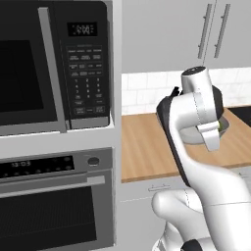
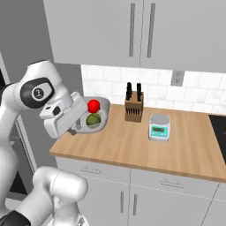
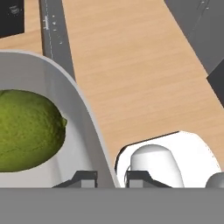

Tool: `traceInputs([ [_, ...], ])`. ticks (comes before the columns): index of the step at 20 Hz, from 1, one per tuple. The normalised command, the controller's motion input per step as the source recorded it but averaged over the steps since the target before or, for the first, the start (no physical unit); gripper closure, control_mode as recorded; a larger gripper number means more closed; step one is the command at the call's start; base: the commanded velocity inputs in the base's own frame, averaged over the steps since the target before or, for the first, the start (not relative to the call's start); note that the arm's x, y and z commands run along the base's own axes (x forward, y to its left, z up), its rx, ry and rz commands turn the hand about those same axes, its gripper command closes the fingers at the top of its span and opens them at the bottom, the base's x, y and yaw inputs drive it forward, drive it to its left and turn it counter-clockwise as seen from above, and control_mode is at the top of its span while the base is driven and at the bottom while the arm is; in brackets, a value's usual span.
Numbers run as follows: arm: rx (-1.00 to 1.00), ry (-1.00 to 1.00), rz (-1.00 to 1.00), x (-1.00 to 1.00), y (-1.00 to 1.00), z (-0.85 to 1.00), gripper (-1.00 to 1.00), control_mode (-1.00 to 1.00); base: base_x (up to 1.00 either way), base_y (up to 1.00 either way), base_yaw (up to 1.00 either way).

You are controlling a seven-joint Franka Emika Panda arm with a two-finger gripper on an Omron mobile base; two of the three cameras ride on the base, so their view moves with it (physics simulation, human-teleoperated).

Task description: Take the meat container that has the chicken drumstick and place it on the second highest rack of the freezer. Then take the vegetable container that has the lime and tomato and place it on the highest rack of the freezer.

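The gripper is clamped on the rim of the bowl, one fingertip inside the wall, the other outside. The bowl is pale grey and shallow, lifted off the wooden counter at its left end. In it sit a green lime and a red tomato. Farther right stand a knife block and a scale.

Bowl held just above left end of counter, lime and tomato lying inside. Knife block standing right of bowl, scale sitting further right. Microwave sitting above oven.
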Motion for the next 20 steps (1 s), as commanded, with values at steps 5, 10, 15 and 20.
traceInputs([
  [5, 0.0, 0.0, 0.0, 0.0, 0.0, 0.0, 1.0, 1.0, -0.62, 0.0, 0.0],
  [10, 0.0, 0.0, 0.0, 0.0, 0.0, 0.0, 1.0, 1.0, -1.0, 0.5, 0.05],
  [15, 0.0, 0.0, 0.0, 0.0, 0.0, 0.0, 1.0, 1.0, -0.68, 1.0, 0.16],
  [20, 0.0, 0.0, 0.0, 0.0, 0.0, 0.0, 1.0, 1.0, -0.05, 1.0, 0.17],
])
